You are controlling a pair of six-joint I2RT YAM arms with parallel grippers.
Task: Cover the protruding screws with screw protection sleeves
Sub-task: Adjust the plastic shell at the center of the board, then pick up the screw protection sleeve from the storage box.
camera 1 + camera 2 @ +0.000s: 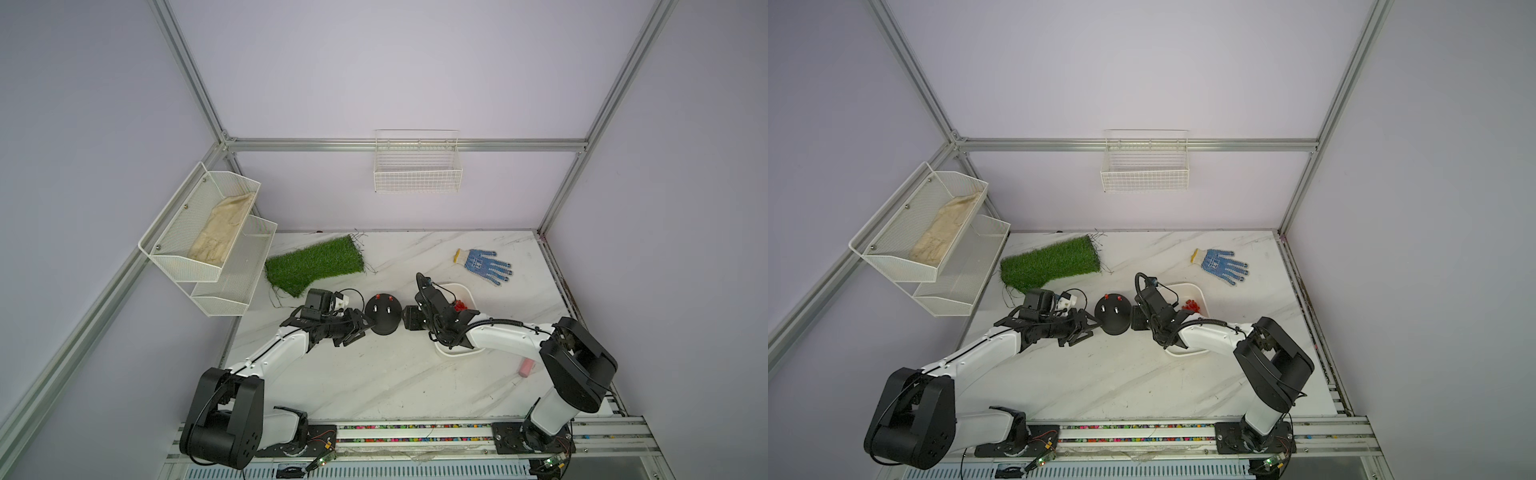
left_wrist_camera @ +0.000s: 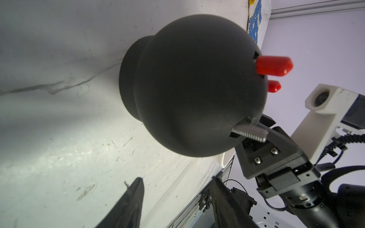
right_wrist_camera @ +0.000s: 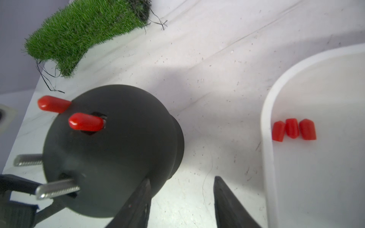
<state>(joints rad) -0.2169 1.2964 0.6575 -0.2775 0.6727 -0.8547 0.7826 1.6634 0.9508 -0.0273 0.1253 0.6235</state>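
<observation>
Beside the right gripper (image 3: 181, 178), half-open and empty, red sleeves (image 3: 292, 129) lie on their sides in the tray (image 3: 265, 118), opposite the dome (image 3: 118, 158) whose two bare screws (image 3: 57, 190) point upward; the left gripper (image 2: 177, 178), likewise parted and empty, is farther.

You won't find any text, label, brand or number you can read here. The blue-dotted glove (image 1: 484, 266), far right on the desk (image 1: 395, 374), bears a printed patch, too small to make out.

The marbled table (image 1: 374, 374) bears grass mat (image 1: 313, 264), dotted glove (image 1: 484, 264), black dome (image 1: 383, 316), white tray (image 1: 459, 352) and pink cylinder (image 1: 526, 367).
</observation>
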